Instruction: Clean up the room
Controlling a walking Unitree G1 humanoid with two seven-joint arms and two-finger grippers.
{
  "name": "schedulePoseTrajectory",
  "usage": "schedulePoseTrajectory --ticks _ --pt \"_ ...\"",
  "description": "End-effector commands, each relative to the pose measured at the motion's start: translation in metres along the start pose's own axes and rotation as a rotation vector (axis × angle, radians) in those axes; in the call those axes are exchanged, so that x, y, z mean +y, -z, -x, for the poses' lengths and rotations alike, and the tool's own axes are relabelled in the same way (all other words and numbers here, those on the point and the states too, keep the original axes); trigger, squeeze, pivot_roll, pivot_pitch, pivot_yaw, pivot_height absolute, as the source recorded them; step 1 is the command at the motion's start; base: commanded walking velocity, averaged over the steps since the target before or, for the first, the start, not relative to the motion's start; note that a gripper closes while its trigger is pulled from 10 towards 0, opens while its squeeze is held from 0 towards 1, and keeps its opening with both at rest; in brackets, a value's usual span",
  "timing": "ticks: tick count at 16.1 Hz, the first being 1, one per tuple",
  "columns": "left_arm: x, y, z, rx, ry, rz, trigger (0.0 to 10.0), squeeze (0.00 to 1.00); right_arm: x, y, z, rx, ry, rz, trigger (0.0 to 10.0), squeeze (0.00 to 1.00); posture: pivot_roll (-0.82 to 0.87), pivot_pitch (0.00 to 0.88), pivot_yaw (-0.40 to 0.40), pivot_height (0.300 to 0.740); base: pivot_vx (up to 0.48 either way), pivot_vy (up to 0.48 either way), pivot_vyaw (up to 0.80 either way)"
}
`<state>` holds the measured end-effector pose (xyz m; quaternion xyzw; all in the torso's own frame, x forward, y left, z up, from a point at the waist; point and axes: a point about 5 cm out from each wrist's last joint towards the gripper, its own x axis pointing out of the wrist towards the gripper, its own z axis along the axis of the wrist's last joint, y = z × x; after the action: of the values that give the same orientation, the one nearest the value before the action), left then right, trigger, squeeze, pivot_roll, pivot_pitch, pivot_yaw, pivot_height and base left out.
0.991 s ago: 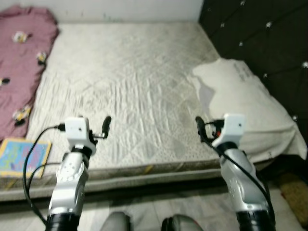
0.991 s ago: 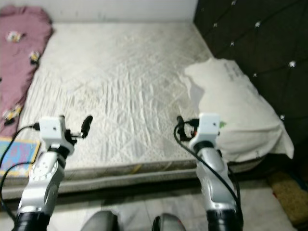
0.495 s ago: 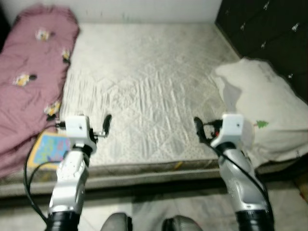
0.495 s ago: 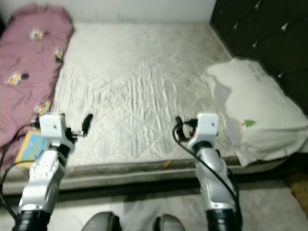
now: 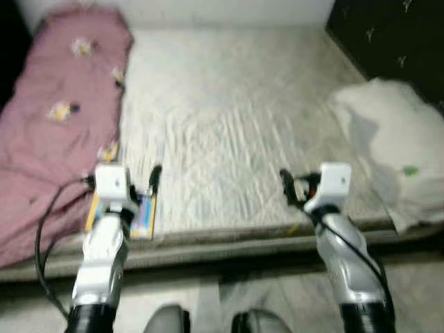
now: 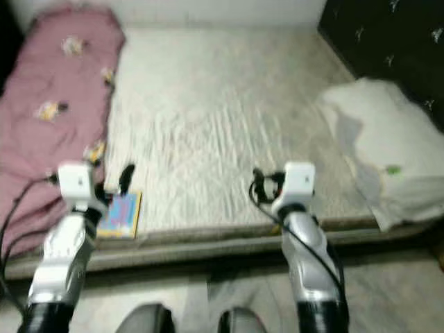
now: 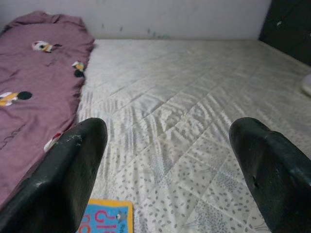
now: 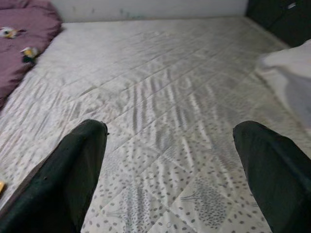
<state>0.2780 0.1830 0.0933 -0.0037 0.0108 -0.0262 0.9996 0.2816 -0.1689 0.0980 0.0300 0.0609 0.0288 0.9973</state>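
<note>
A mauve blanket [image 5: 55,132] with small cartoon prints lies bunched along the left side of the bed's grey quilted mattress [image 5: 229,104]. A colourful flat book [image 6: 121,214] rests on the mattress's near left edge, beside the blanket. A white pillow [image 5: 388,146] sits at the right. My left gripper [image 5: 152,179] hovers open well above the book [image 7: 104,221], with nothing between its fingers. My right gripper [image 5: 285,186] hangs open over the mattress's near edge [image 8: 170,145], also holding nothing.
A black tufted headboard [image 5: 388,35] rises at the right behind the pillow. A white wall [image 7: 170,19] runs along the far side of the bed. Pale floor [image 5: 277,298] lies between me and the bed frame.
The view has swung left: the blanket and book now sit nearer the middle, the pillow and headboard have slid right. Both arms keep the same raised pose, fingers still apart.
</note>
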Motion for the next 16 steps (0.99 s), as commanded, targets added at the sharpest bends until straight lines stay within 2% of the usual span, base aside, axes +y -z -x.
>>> schedulePoseTrajectory --ticks 1,6,14,16 --pt "0.0061 -0.0018 0.0008 -0.001 -0.016 -0.015 10.0 0.0 0.0045 -0.0046 -0.0012 -0.018 -0.012 -0.002 10.0 0.0 0.03 0.088 -0.045 0.74 0.0 0.48 0.0" --pt "0.0064 -0.004 0.0009 -0.022 -0.016 -0.033 10.0 0.0 0.0049 -0.0039 -0.0014 -0.012 -0.013 0.002 10.0 0.0 0.03 0.09 -0.046 0.74 0.0 0.434 0.0" --pt "0.0044 -0.0055 0.0042 -0.036 0.043 -0.007 10.0 0.0 0.0052 -0.0042 -0.0017 -0.013 -0.013 0.006 10.0 0.0 0.03 0.093 -0.046 0.74 0.0 0.0 0.0" --pt "0.0041 -0.0059 0.0042 -0.038 0.047 -0.006 10.0 0.0 0.0052 -0.0042 -0.0016 -0.015 -0.013 0.005 10.0 0.0 0.03 0.093 -0.046 0.74 0.242 0.0 0.0"
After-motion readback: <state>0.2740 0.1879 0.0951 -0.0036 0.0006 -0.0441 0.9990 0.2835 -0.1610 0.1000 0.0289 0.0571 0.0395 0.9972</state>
